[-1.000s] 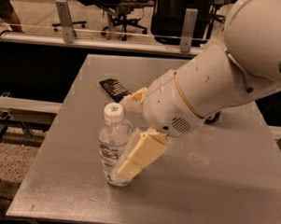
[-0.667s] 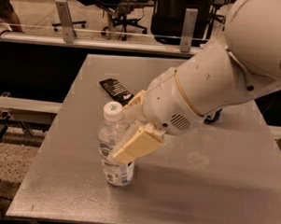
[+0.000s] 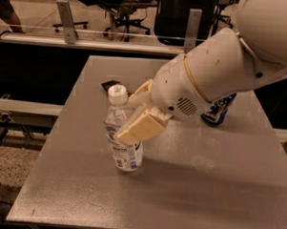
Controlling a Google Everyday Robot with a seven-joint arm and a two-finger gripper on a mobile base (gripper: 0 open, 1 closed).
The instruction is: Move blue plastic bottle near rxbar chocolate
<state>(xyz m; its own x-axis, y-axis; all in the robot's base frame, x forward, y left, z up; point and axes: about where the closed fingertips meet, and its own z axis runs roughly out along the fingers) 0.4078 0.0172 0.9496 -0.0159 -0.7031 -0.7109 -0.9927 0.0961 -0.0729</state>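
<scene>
The blue plastic bottle, clear with a white cap and a white-blue label, stands slightly tilted at the left middle of the grey table. My gripper comes in from the right and is shut on the bottle's upper body. One tan finger lies across its front and the other shows behind it. The rxbar chocolate, a flat black bar, lies just behind the bottle's cap and is partly hidden by it.
A blue drink can stands at the right, partly behind my arm. My large white arm covers the table's back right. A railing and office chairs are beyond the far edge.
The near finger has swung up and closed against the bottle. The bottle has shifted slightly up and toward the back of the table, and now leans a little.
</scene>
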